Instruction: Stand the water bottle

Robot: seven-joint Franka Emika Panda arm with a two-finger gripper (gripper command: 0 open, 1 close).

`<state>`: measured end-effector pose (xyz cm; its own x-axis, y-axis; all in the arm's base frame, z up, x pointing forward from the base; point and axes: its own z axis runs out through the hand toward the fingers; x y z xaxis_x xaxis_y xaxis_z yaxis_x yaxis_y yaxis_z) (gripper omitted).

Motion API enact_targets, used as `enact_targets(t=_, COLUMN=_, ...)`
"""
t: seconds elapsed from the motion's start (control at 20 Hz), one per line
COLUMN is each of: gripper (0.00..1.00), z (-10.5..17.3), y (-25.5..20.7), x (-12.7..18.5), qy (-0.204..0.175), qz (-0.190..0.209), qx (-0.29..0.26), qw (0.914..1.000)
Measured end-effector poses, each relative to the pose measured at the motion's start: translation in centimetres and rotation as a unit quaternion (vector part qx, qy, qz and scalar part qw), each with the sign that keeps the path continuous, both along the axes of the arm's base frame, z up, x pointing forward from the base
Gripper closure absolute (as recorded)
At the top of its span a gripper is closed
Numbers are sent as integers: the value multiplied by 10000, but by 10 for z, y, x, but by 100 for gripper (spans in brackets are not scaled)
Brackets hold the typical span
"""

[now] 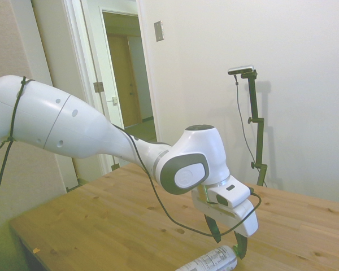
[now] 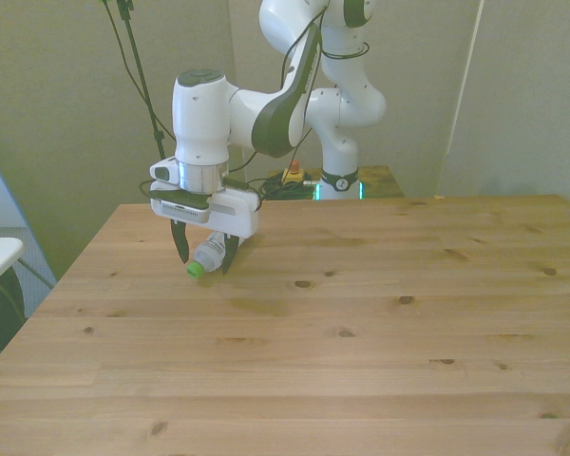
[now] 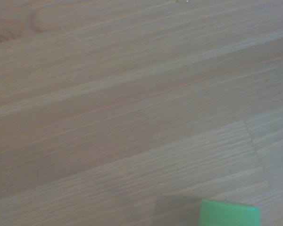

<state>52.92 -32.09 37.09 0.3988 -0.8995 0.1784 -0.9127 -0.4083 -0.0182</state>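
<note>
1. We see the water bottle (image 2: 206, 256) lying on its side on the wooden table (image 2: 361, 332), toward the front view's left, green cap (image 3: 229, 213) pointing at the near edge.
2. Our gripper (image 2: 203, 255) straddles it, one finger (image 2: 180, 245) on each flank.
3. The fingers are spread wide, apparently not yet pressing the bottle.
</note>
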Motion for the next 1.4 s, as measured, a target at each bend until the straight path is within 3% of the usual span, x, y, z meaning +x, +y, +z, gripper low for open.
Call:
enact_targets(t=0.05, gripper=0, z=-5, y=-1, x=1, qy=-2, qz=-6, qx=-9, qw=10000)
enact_targets(t=0.1, gripper=100, z=-9, y=-2, x=2, qy=0, qz=-14, qx=-14, qw=10000)
enact_targets(t=0.45, gripper=100, z=-14, y=-9, x=3, qy=-171, qz=-152, qx=2, qw=9997)
enact_targets(t=1.4, gripper=100, z=-10, y=17, x=10, qy=-134, qz=-102, qx=232, qw=9996)
